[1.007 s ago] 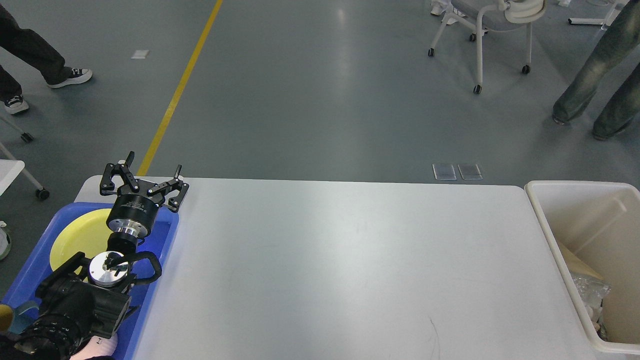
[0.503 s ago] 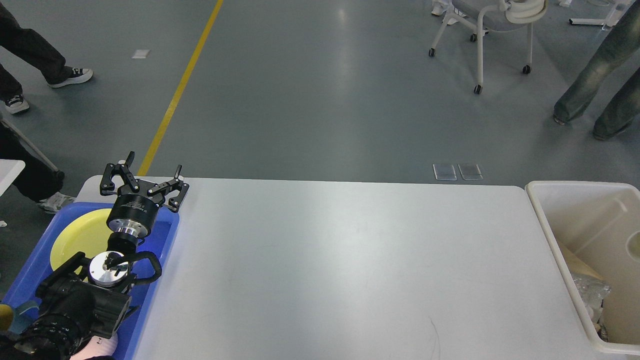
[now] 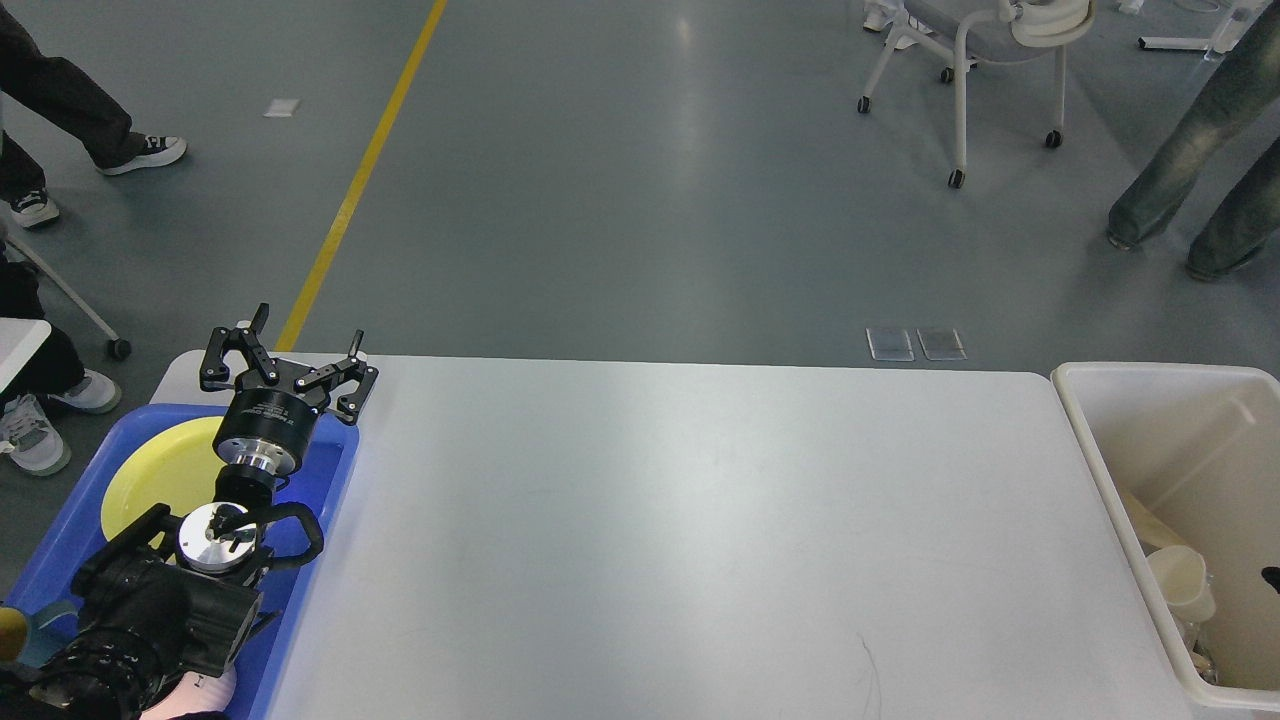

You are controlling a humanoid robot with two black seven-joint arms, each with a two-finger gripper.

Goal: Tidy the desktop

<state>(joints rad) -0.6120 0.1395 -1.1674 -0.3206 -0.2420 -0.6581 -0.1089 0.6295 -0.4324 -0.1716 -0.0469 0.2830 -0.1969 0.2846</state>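
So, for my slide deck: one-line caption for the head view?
Left gripper open above blue tray holding yellow plate; white desktop beside off-white bin.

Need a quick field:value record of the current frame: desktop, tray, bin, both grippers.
desktop: white, nothing lying on the visible surface
tray: blue, at the left edge, holds a yellow plate
bin: off-white, off the right end, a pale cup and clear plastic inside
left gripper: open, empty, above the tray's far corner
right gripper: not in view; only a dark sliver at the right edge over the bin
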